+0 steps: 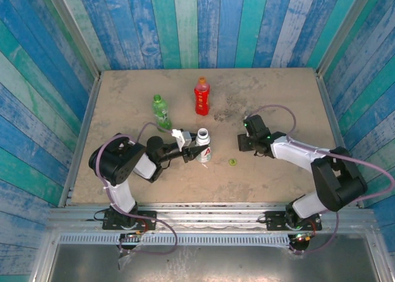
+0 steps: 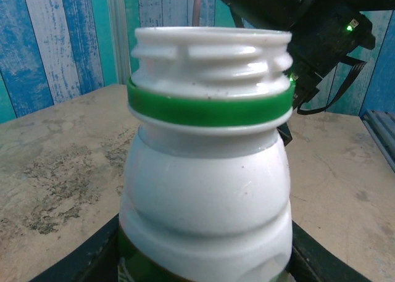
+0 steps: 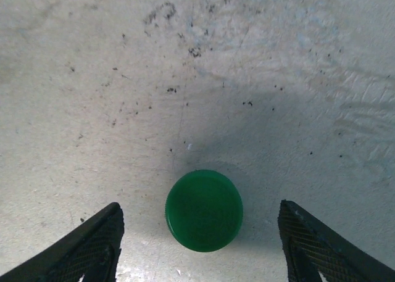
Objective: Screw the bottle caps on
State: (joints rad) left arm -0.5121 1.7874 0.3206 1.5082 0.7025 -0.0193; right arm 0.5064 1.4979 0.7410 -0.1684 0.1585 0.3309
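The white bottle (image 1: 203, 145) with a green-and-red label stands upright mid-table, its threaded mouth (image 2: 210, 47) uncapped above a green ring. My left gripper (image 1: 192, 149) is shut on its body; dark fingers (image 2: 92, 254) press both lower sides. To the bottle's right, my right gripper (image 1: 242, 141) hangs open, pointing down at the table. A dark green cap (image 3: 203, 211) lies flat between its fingers (image 3: 99, 245), with a gap on each side. A yellow-green cap (image 1: 232, 162) lies on the table in front of it. The red bottle (image 1: 202, 100) wears an orange cap (image 1: 202, 81).
A clear green bottle (image 1: 161, 110) stands behind the left gripper, to the left of the red one. Blue plank walls (image 1: 55, 78) close in the table on three sides. The right arm's black wrist (image 2: 308, 23) hangs well to the right of the white bottle.
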